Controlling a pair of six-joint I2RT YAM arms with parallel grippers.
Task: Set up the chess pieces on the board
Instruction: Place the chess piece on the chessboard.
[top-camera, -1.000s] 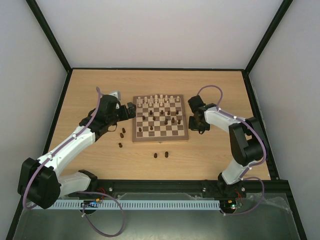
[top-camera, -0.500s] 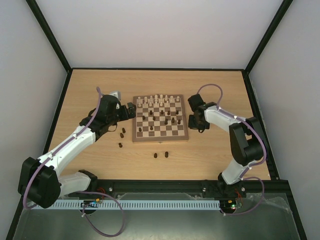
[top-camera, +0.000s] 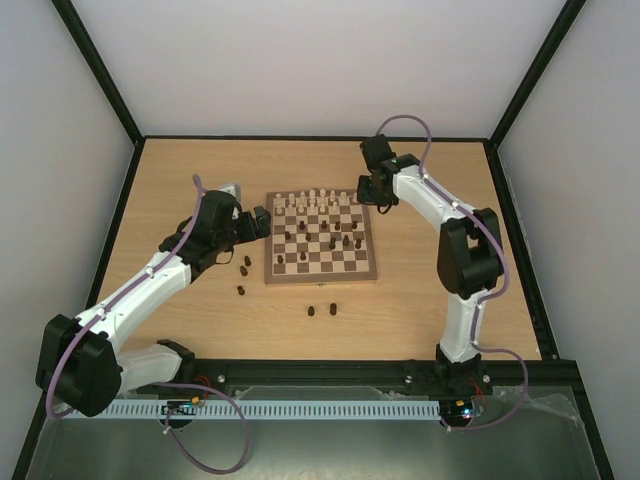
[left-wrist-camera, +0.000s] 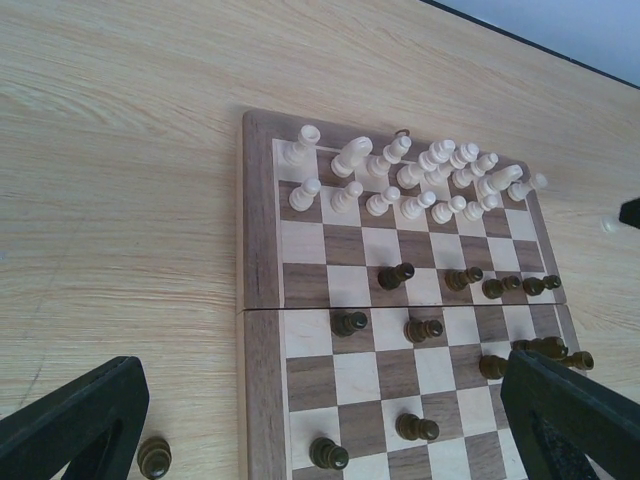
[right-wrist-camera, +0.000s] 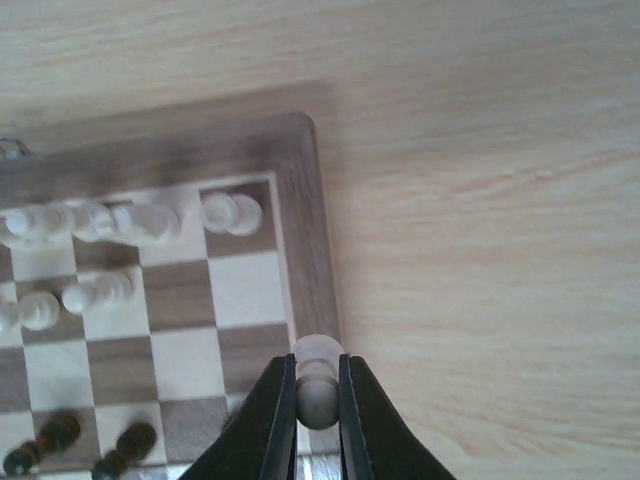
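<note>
Table: pale wood-grain top, smooth, matt to satin. Board: wood with a brown border and light and dark squares, grain visible, low sheen. Pale pieces on the board's far rows: turned wood, smooth, slight gloss. Dark pieces mid-board: turned wood, brown, small shiny highlights. Right gripper at the board's right border: fingers black, matt, plastic-looking. The pale piece pinched there looks smooth. Left arm and right arm flanking the board: smooth white shells, black joints.
</note>
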